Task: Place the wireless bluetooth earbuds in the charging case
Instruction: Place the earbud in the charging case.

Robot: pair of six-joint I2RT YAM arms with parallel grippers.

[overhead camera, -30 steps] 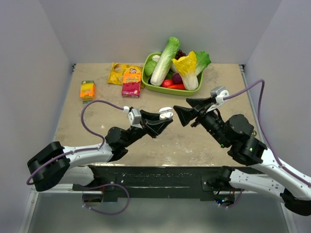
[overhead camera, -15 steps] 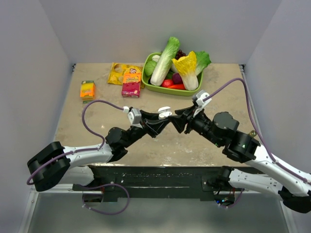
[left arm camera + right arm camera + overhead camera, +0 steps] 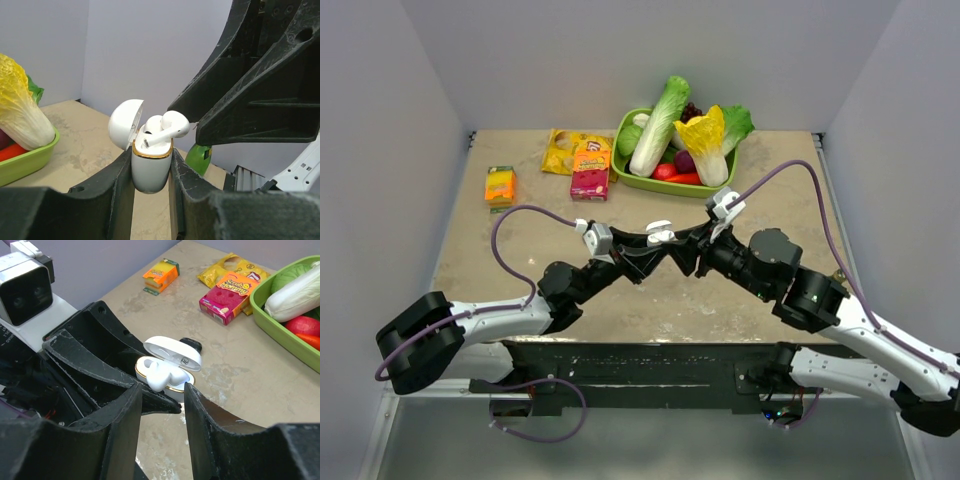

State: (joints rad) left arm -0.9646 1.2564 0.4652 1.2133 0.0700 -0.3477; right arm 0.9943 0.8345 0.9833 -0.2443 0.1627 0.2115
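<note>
**Case held aloft, one earbud lying across its mouth**

The left gripper (image 3: 151,152) holds the charging case (image 3: 150,175) upright above the table (image 3: 540,195), near the middle of the workspace. Its jaws are closed partway, with one black finger pressed against each side of the case's lower body. The hinged lid (image 3: 125,124) stands open and is tipped back, away from the right arm. A thin gold rim (image 3: 152,154) rings the open mouth.

One earbud (image 3: 167,131) lies slanted across that mouth. Its stem lies across the top of the case and its rounded head sticks out over the rim, so it is not seated flush.

The right gripper (image 3: 164,388) reaches in from the opposite side, and its tips are just at the earbud's head. Its jaws stand partly apart, with a gap wider than the earbud. The right wrist view shows nothing pinched between them. Whether a fingertip touches the earbud cannot be told.

At the far edge of the table sits a green tray (image 3: 277,330) of toy vegetables, among them a cabbage (image 3: 20,115). To its left lie a pink box (image 3: 590,178), a yellow packet (image 3: 560,150) and an orange box (image 3: 500,185), all well apart from the grippers.
</note>
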